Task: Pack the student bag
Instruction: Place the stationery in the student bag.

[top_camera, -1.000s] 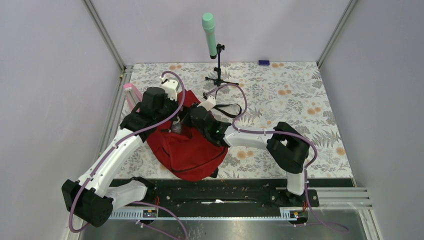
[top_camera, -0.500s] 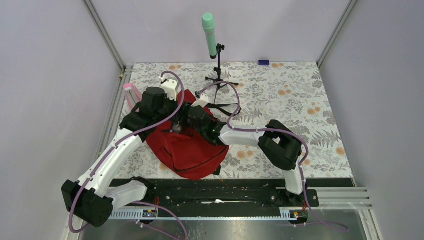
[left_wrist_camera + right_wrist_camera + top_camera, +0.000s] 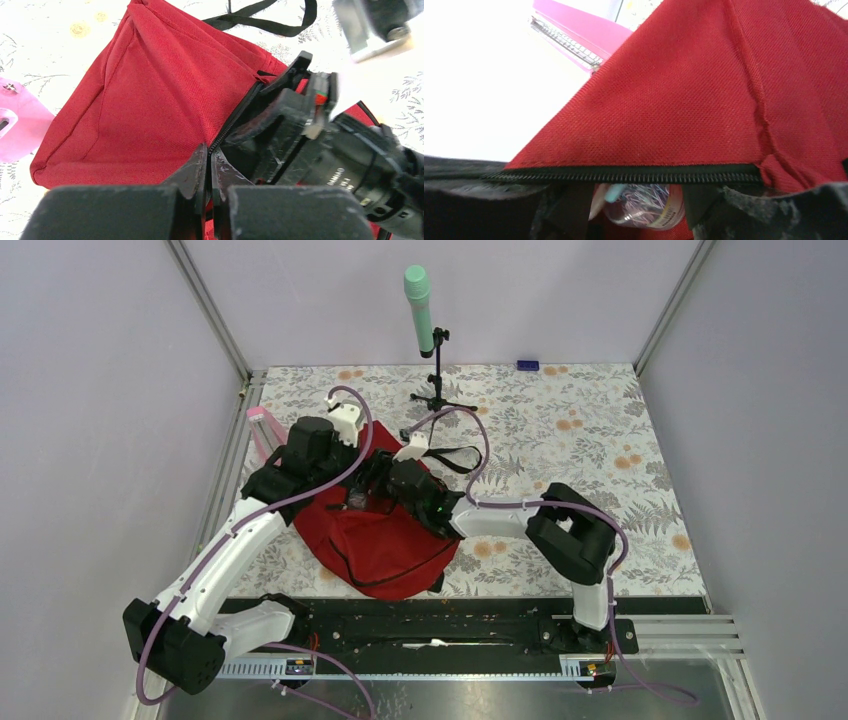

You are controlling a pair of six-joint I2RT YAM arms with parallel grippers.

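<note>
- The large red fabric backpack [image 3: 385, 545] with black straps and black zippers lies on the floral-patterned desk [image 3: 570, 440], left of centre and towards the near edge, between the two arms.
- The left gripper [image 3: 207, 167] has its jaws pressed together on the backpack's black zipper edge [image 3: 235, 117], pinching the fabric at the mouth of the opening.
- The right gripper [image 3: 380, 482] sits at that same opening, just beside the left one; its jaws stand apart and clamp nothing.
- Through the gap under the zipper, a clear plastic jar of coloured paper clips [image 3: 644, 207] lies inside the backpack, between the right jaws; I cannot tell whether they touch it.
- A pink ring binder [image 3: 574, 32] lies just beside the backpack's far left corner.
- A black strap [image 3: 265, 22] trails onto the desk behind the backpack.
- A green-headed microphone on a black stand [image 3: 418, 310] stands at the far edge.
</note>
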